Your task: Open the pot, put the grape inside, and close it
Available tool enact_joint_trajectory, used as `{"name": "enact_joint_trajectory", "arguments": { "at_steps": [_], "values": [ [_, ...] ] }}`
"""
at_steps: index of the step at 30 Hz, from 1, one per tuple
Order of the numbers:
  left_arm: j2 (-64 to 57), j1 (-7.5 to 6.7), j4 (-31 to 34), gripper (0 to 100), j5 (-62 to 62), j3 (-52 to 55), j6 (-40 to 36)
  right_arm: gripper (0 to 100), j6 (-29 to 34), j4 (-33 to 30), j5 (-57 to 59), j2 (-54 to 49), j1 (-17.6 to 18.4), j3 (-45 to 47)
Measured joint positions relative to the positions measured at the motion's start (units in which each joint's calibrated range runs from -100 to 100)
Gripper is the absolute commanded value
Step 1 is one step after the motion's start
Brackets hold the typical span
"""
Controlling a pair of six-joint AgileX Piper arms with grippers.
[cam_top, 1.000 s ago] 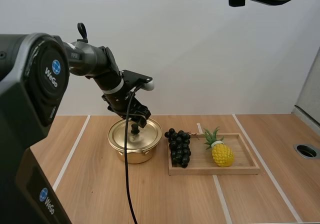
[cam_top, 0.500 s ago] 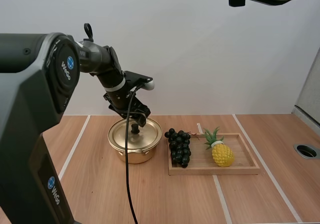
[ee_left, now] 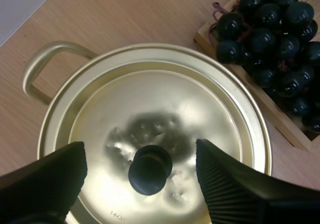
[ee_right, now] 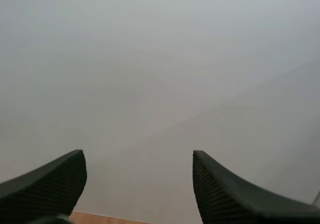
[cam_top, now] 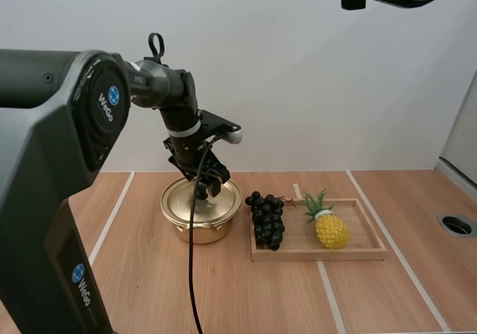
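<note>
Left hand (cam_top: 209, 180) is hovering wide open above the pot (cam_top: 200, 228), centre-left of the frame, straddling the knob (ee_left: 150, 169) of the seated lid (ee_left: 150, 104). Grapes (cam_top: 268, 219) are waiting on the tray (cam_top: 358, 254), just right. Closing too high or off-centre, it's risking skidding off that knob.

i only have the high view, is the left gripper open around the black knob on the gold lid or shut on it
observer: open. In the left wrist view the left gripper has its two black fingers apart, one on each side of the small black round knob, and neither touches it.
operator: is the lid seated properly
observer: yes, the round gold metal lid sits evenly inside the rim of the gold metal pot, as far as the rim shows.
operator: and the right gripper
observer: the right gripper is open too, with nothing between its fingers.
</note>
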Motion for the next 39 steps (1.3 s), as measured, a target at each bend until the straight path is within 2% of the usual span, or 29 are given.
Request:
{"name": "enact_joint_trajectory", "arguments": {
  "at_steps": [27, 28, 29, 32, 33, 34, 39],
  "values": [
    [2.9, 0.00, 0.9, 100, 0.5, -0.1, -0.6, 100, 0.0, 0.0, 0.0, 0.0, 0.0, 0.0],
    [2.9, 0.00, 0.9, 95, 0.5, -0.1, -0.6, 100, 0.0, 0.0, 0.0, 0.0, 0.0, 0.0],
    [2.9, 0.00, 0.8, 81, 0.5, -0.1, -0.6, 100, 0.0, 0.0, 0.0, 0.0, 0.0, 0.0],
    [2.9, 0.00, 0.6, 35, 0.5, -0.1, -0.6, 100, 0.0, 0.0, 0.0, 0.0, 0.0, 0.0],
    [2.9, 0.00, 0.4, 11, 0.7, -0.1, -0.7, 100, 0.0, 0.0, 0.0, 0.0, 0.0, 0.0],
    [2.9, 0.00, 0.4, 0, 1.1, -0.3, -0.7, 100, 0.0, 0.0, 0.0, 0.0, 0.0, 0.0],
    [2.5, 0.00, -0.1, 0, 1.9, -0.6, -0.8, 100, 0.0, 0.0, 0.0, 0.0, 0.0, 0.0]
  ]
}}
